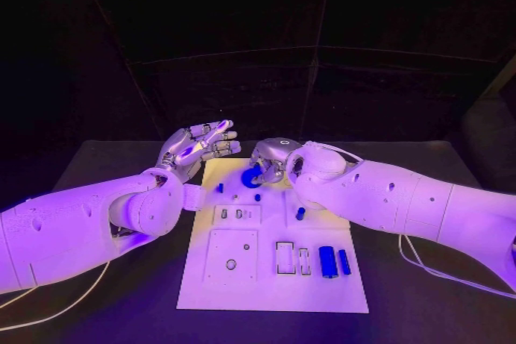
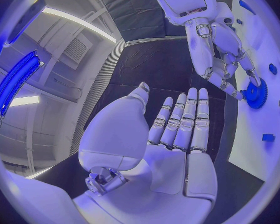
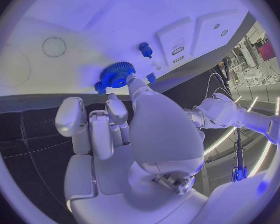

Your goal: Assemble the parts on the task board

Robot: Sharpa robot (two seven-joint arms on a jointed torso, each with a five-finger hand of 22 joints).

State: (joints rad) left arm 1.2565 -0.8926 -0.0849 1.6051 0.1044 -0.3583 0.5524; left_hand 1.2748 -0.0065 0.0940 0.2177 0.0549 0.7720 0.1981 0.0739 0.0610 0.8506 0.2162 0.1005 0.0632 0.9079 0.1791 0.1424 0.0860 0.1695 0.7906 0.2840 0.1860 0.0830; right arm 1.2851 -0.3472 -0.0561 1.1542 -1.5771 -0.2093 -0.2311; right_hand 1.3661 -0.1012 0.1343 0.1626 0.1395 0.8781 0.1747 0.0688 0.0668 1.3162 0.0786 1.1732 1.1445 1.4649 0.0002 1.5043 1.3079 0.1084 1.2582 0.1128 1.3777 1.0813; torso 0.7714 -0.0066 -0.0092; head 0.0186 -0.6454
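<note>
We see the right hand [image 1: 274, 159] down at the far end of the board [image 1: 274, 295], its fingertips [image 3: 132, 82] touching the blue gear [image 1: 252, 177]. In the right wrist view the gear [image 3: 117, 74] lies flat on the white plate, just beyond the tip of one extended finger, while the other fingers [image 3: 96, 129] curl back toward the palm. We judge this a touch or a light pinch at the gear's rim, not a full grasp; whether the gear is actually held, we cannot tell.

The relation that matters: the gear sits directly ahead of the right hand's fingertips, at the board's far edge, with its flat face up and its axis pointing up from the plate. From the left wrist view the gear [image 2: 257, 93] lies off to the side of the left hand [image 2: 177, 134], with the right hand's fingers [image 2: 230, 79] between them. So the right hand is plainly the nearer one, and we think the next move belongs to it.

The left hand [image 1: 199, 146] hangs raised above the table beside the board's far left corner, fingers straight and spread, holding nothing.

Small blue pegs [image 1: 257, 197] stand near the gear, another blue piece [image 1: 300, 213] lies under the right forearm, and two blue cylinders [image 1: 335, 262] lie at the near right of the board with their long axes running near to far. In our judgement the gear has yet to be seated, and a slip at its toothed rim is the main risk.
</note>
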